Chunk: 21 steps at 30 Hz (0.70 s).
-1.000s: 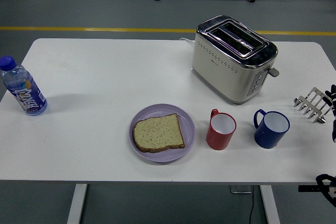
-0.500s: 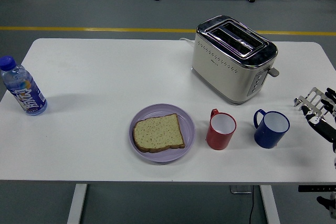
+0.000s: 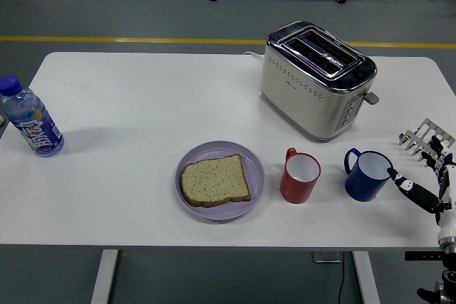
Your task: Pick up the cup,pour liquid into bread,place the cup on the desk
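A: White tabletop [image 3: 142,105], and most of what matters sits along its near half. Where are the cups?

B: Two of them, side by side and apart. The red cup [image 3: 299,175] stands upright just right of the lilac plate [image 3: 187,159], handle pointing to the far left. The blue cup [image 3: 368,174] stands upright further right, handle also at its left, facing the red one.

A: And the bread?

B: One slice of bread [image 3: 215,179] lies flat on the plate, nothing on top of it that I can make out.

A: What is the robot doing?

B: Only the right robot hand [image 3: 426,184] shows, coming in at the right edge. Its fingers are spread and extended, holding nothing. One fingertip [image 3: 394,175] reaches to the blue cup's right side, at or just beside the wall; whether it touches I cannot tell. The left robot hand does not appear.

A: Anything else on the surface?

B: A cream and chrome toaster [image 3: 317,80] sits at the far right, both slots up, set at an angle. A small metal rack [image 3: 425,138] lies near the right edge, just behind the right robot hand. Over at the far left edge a water bottle [image 3: 30,119] with a blue cap stands leaning in view, well apart from everything else.
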### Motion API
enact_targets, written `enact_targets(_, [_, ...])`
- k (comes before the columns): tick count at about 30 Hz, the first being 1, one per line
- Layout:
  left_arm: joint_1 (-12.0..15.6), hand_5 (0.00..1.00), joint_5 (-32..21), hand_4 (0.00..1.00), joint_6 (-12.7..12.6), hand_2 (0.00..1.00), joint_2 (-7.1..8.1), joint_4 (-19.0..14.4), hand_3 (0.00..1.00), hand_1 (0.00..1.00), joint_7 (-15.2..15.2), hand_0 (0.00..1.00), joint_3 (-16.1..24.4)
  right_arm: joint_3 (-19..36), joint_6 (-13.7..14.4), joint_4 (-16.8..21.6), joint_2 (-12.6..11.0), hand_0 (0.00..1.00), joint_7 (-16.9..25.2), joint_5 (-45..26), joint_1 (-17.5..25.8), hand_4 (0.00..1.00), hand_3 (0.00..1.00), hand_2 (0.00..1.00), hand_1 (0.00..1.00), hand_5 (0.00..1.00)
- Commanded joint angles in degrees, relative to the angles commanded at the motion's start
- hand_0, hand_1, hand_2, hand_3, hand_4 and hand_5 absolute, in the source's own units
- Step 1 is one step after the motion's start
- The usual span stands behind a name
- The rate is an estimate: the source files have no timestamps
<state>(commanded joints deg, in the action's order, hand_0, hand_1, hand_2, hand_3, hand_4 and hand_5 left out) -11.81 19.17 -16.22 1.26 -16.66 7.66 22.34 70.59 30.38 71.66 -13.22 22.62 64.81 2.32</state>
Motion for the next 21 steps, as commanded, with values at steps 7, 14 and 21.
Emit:
enact_targets(7, [-0.08,0.998,-0.57,0.257,-0.02,0.693,-0.06,-0.01,0.544,0.683,-0.14,0.682,-0.31,-0.77,-0.50,-0.51,0.49,0.943,-0.14,-0.19,-0.41,0.998,0.988,0.950,0.853,0.109])
enact_targets(14, [-0.33,0.998,-0.89,0.257,-0.02,0.693,-0.03,-0.02,0.542,0.682,-0.24,0.681,-0.55,-1.07,-0.93,-0.22,0.75,0.942,-0.57,0.07,-1.00,0.998,0.987,0.946,0.853,0.112])
enact_targets(21, [-0.43,0.998,-1.19,0.257,-0.05,0.692,-0.06,-0.02,0.544,0.682,-0.32,0.680,-0.71,-1.90,-0.55,0.38,0.62,0.952,-0.21,-0.12,-0.76,0.998,0.985,0.949,0.860,0.118])
